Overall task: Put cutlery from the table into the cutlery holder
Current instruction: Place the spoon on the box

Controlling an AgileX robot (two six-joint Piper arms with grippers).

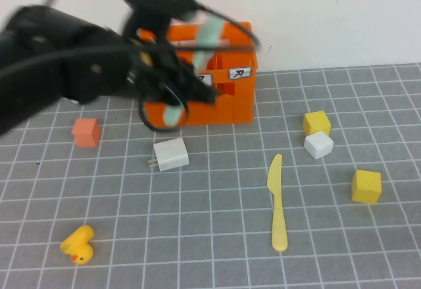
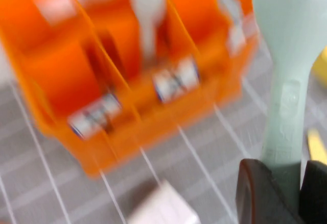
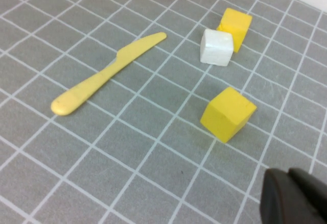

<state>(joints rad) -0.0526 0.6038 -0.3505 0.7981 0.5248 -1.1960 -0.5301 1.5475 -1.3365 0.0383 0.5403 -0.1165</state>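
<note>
My left gripper (image 1: pixel 172 83) is shut on the mint-green spoon (image 1: pixel 209 33) and holds it tilted, just in front of and above the orange cutlery holder (image 1: pixel 240 101). In the left wrist view the fingers (image 2: pixel 255 193) clamp the spoon (image 2: pixel 291 55), and the holder (image 2: pixel 61 71) has the pale fork (image 2: pixel 148 9) standing in its middle compartment. The pale yellow knife (image 1: pixel 277 200) lies flat on the table (image 1: pixel 217 236) at the right of the middle, and also shows in the right wrist view (image 3: pixel 104 73). My right gripper (image 3: pixel 288 193) is shut and empty, high over the table well to the right of the knife.
A white plug block (image 1: pixel 170 154) lies in front of the holder. A salmon cube (image 1: pixel 86 132) and a yellow duck (image 1: pixel 78 244) are on the left. Two yellow cubes (image 1: pixel 316 122) (image 1: pixel 366 185) and a white cube (image 1: pixel 318 145) are on the right.
</note>
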